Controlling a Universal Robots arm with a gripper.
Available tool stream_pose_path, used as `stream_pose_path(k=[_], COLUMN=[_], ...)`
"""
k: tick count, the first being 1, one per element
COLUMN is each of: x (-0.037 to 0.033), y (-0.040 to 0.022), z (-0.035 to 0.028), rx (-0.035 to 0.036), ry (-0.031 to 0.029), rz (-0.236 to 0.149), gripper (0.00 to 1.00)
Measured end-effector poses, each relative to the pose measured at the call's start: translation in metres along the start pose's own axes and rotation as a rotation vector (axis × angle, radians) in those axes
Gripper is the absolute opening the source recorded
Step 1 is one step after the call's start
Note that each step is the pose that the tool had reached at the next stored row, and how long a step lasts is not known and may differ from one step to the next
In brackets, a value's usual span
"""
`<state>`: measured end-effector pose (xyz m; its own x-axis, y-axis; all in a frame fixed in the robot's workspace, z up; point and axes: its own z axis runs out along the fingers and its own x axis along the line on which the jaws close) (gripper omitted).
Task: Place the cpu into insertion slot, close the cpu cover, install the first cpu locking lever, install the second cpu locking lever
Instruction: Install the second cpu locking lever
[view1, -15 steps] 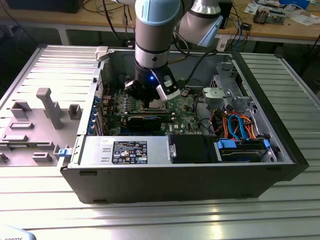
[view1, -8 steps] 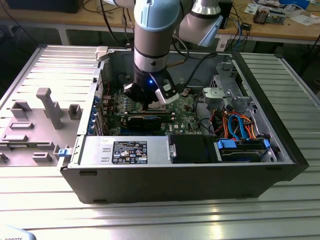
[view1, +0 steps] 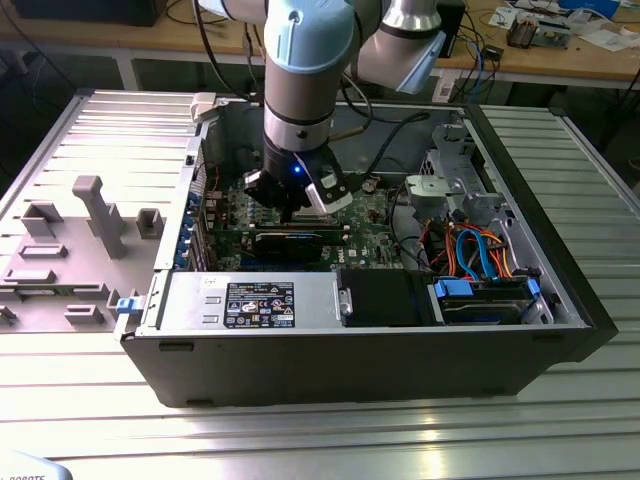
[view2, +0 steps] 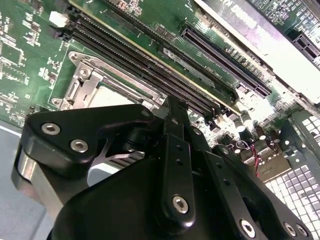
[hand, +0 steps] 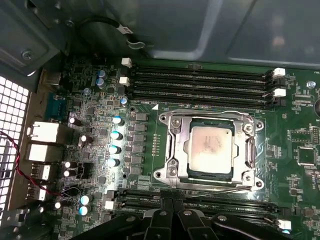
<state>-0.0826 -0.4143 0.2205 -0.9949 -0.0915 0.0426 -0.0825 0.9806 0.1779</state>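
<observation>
Cpu (hand: 210, 148) sits in the insertion slot (hand: 176, 150) under its closed cover (hand: 248, 150); pincer (hand: 172, 206) fingers pressed together, holding nothing.

cpu (hand: 210, 146): 1, showing in the first wrist view | insertion slot (hand: 173, 150): 1 | cpu cover (hand: 248, 148): 1 | memory slots (hand: 200, 82): 4 lying in a row beyond the socket | white slot latches (hand: 278, 72): 6 showing | arm (view1: 300, 90): 1 | end effector (view1: 292, 205): 1 | computer case (view1: 360, 360): 1
</observation>
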Motion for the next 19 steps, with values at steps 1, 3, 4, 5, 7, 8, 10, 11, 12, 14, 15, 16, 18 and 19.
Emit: stream_pose_path(k=[1, 3, 4, 5, 7, 8, 10, 11, 12, 14, 15, 16, 18, 19], x=[0.0005, 0.0015, 0.0019, 0.0019, 0.0021, 0.0021, 0.0021, 0.0021, 0.0021, 0.0021, 0.002, 0.002, 0.0036, 0.0044], y=[-0.0002, -0.0005, -0.0007, -0.0009, -0.0011, -0.0011, -0.0011, -0.0011, -0.0011, -0.0011, -0.0013, -0.0016, -0.0017, -0.0016], z=[0.0015, 0.0036, 0.0047, 0.006, 0.0068, 0.0069, 0.0071, 0.0071, 0.0071, 0.0078, 0.0088, 0.01, 0.0111, 0.0114], rx=[-0.0009, -0.0034, -0.0043, -0.0047, -0.0054, -0.0056, -0.0057, -0.0058, -0.0058, -0.0061, -0.006, -0.0058, -0.0059, -0.0064], ry=[0.0005, 0.0009, 0.0009, 0.001, 0.0011, 0.0011, 0.001, 0.001, 0.0009, 0.0008, 0.0009, 0.001, 0.0009, 0.0009], rz=[0.0, 0.0, -0.001, -0.001, -0.001, -0.001, -0.001, -0.001, -0.001, -0.001, -0.001, -0.001, -0.001, -0.001], gripper=[0.11, 0.11, 0.11, 0.11, 0.11, 0.11, 0.11, 0.11, 0.11, 0.11, 0.11, 0.11, 0.11, 0.11])
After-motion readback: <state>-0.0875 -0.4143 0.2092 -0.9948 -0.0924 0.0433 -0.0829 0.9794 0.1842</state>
